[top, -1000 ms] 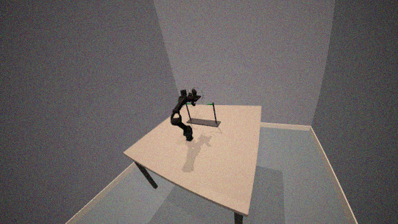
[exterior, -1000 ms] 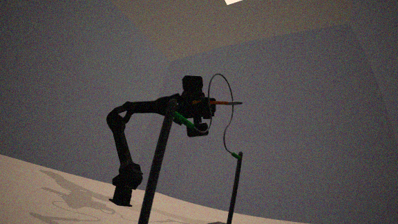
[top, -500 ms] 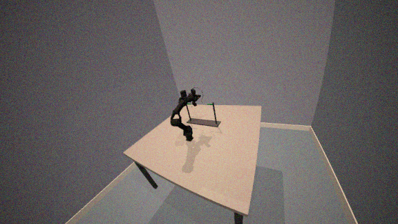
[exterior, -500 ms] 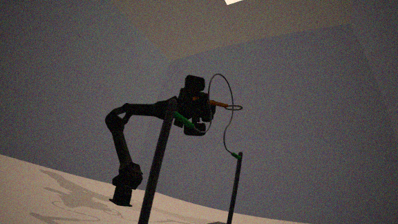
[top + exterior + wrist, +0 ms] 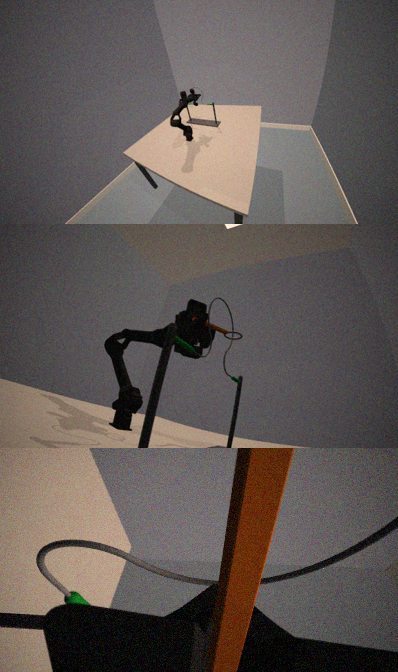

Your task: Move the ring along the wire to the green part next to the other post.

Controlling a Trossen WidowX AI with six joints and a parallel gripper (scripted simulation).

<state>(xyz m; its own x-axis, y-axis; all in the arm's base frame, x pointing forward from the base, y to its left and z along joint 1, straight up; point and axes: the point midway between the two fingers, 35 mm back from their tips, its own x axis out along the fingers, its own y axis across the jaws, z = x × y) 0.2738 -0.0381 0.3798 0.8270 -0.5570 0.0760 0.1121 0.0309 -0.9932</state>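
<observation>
Gripper pinches the orange handle; finger contact itself lost against the dark wrist body in the exterior view. Ring sits at the handle's right end, high above the table, around the grey wire on the descending side of its big loop. Cannot tell whether ring and wire touch. Near post crosses in front of the arm, base cut off by the frame edge. Far post stands right, green tip at top. Wrist view: handle runs off the top, ring out of frame; a green segment peeks above the dark gripper body. Top view too small and dim for detail
</observation>
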